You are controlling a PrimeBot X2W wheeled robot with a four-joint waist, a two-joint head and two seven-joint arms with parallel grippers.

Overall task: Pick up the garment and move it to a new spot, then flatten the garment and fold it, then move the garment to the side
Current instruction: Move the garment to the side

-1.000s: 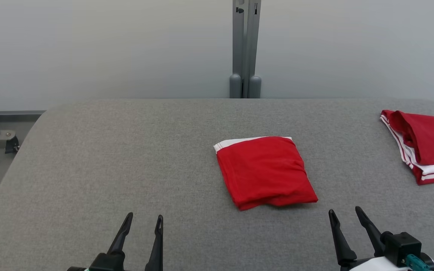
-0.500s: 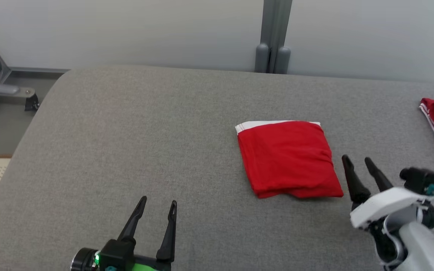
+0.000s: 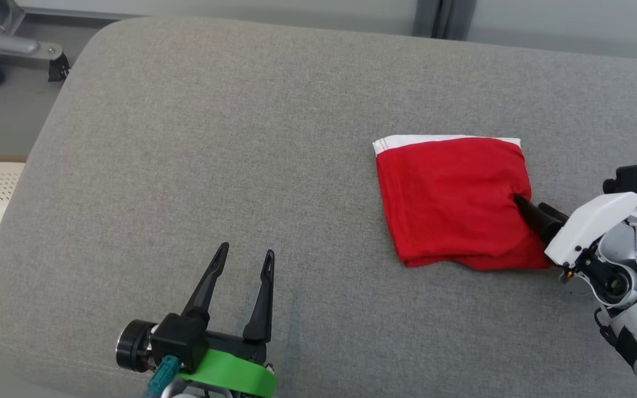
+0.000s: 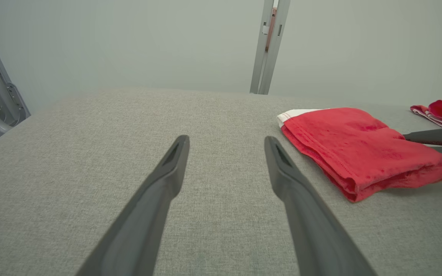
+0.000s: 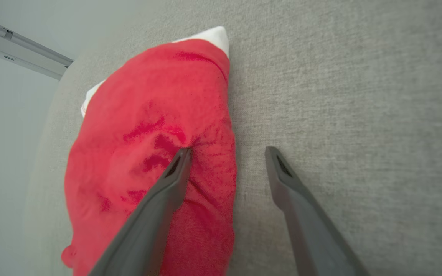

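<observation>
Head view, pad (image 3: 186,138): grey woven upholstery, rounded corners.
Head view, garment (image 3: 451,204): soft red knit, folded to a rough square, white band along far edge; lying flat, right of centre on pad.
Head view, right gripper (image 3: 528,203): dark tapered fingers apart, one tip dimpling garment's right edge.
Head view, left gripper (image 3: 246,251): fingers apart, clamped on nothing, near pad's front, well apart from garment.
Left wrist view, garment: stacked layers at fold, stitched hem.
Left wrist view, second red cloth (image 4: 439,113): white-striped, crumpled, far right.
Right wrist view, fingers (image 5: 159,199): left one pressed into red knit, creases radiating; right one over bare pad just beside garment.
</observation>
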